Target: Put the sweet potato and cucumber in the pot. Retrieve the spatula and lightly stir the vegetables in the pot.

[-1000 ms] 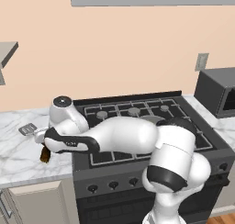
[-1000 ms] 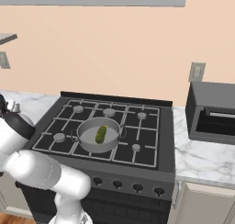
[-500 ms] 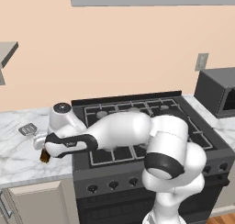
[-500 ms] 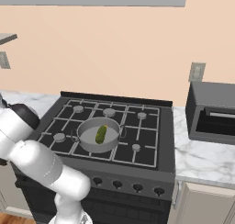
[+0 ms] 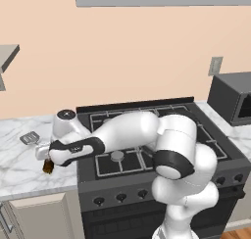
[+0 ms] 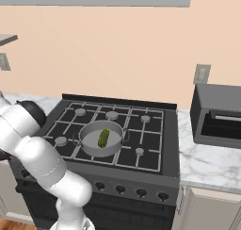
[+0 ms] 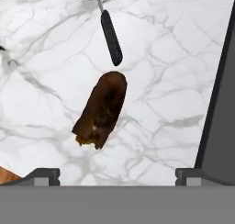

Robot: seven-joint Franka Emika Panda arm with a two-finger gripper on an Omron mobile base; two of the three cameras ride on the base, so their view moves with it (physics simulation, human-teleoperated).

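The sweet potato (image 7: 102, 109) lies on the marble counter, a dark brown oblong lump (image 5: 47, 167) just left of the stove. My gripper (image 7: 118, 176) hangs open directly above it, one fingertip on either side and nothing held. In the left base view the gripper (image 5: 45, 158) sits low over the counter. The spatula (image 7: 111, 37) lies just beyond the sweet potato, its black handle pointing at it and its grey head (image 5: 29, 137) further left. The pot (image 6: 89, 146) stands on the stove's front middle burner with the green cucumber (image 6: 103, 137) inside.
The black stove (image 6: 141, 139) has its edge (image 7: 220, 103) close beside the sweet potato. A dark microwave (image 6: 219, 116) stands on the right counter. The marble counter (image 5: 19, 164) spreads left of the stove, with its front edge near the sweet potato.
The arm has sunk a little toward the counter over the sweet potato. The gripper stays open; the sweet potato, spatula and pot have not moved.
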